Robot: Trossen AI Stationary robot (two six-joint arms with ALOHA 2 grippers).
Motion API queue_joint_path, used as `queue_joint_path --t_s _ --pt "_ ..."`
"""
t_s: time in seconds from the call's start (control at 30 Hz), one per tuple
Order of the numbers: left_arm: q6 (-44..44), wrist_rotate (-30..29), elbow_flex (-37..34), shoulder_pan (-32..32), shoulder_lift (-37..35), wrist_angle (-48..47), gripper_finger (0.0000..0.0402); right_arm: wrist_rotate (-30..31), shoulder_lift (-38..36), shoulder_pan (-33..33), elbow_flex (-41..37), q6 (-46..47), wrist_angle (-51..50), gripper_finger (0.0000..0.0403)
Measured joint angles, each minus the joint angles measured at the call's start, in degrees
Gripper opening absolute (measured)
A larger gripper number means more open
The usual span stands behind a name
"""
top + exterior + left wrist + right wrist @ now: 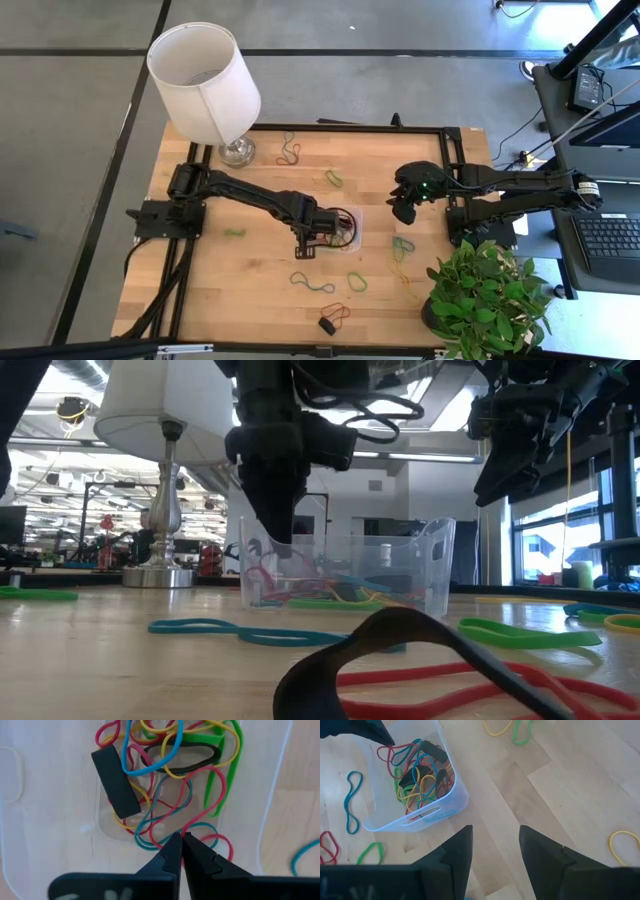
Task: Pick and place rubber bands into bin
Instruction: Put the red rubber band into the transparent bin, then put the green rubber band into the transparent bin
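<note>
The clear bin (350,216) stands at the table's middle and holds several coloured rubber bands (165,765) and a flat black piece (116,782). My left gripper (306,240) points down into the bin's left end and is shut on a red rubber band (395,754). It also shows in the low view (280,535). My right gripper (404,206) hangs open and empty above the table, right of the bin, and shows in its own wrist view (495,850). Loose bands lie flat on the wood around the bin: teal (312,283), green (357,282) and blue (289,150). My left gripper pinches one end of the red rubber band (186,830) between its two fingertips (172,847). The fingers come from above, pointing down. The band hangs slack below them as a loop, its lower part (405,751) among the other bands inside the bin.
A white lampshade (205,75) on a silver base (237,152) stands at the far left corner. A potted plant (490,300) fills the near right corner. More bands lie near the right side (402,248) and the near edge (332,318). A black frame (350,128) edges the table.
</note>
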Motion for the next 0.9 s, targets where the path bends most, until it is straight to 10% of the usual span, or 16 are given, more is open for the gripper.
queue_joint_path --t_s 0.53,0.9 --pt "-2.7 -2.42 6.76 0.04 -1.01 -9.75 0.0117 0.0 0.0 -0.02 0.0 0.5 -0.01 0.0165" --pt "-3.21 -9.18 8.51 3.33 -10.24 -16.43 0.0013 0.5 0.0 -0.02 0.0 0.87 3.11 0.0165"
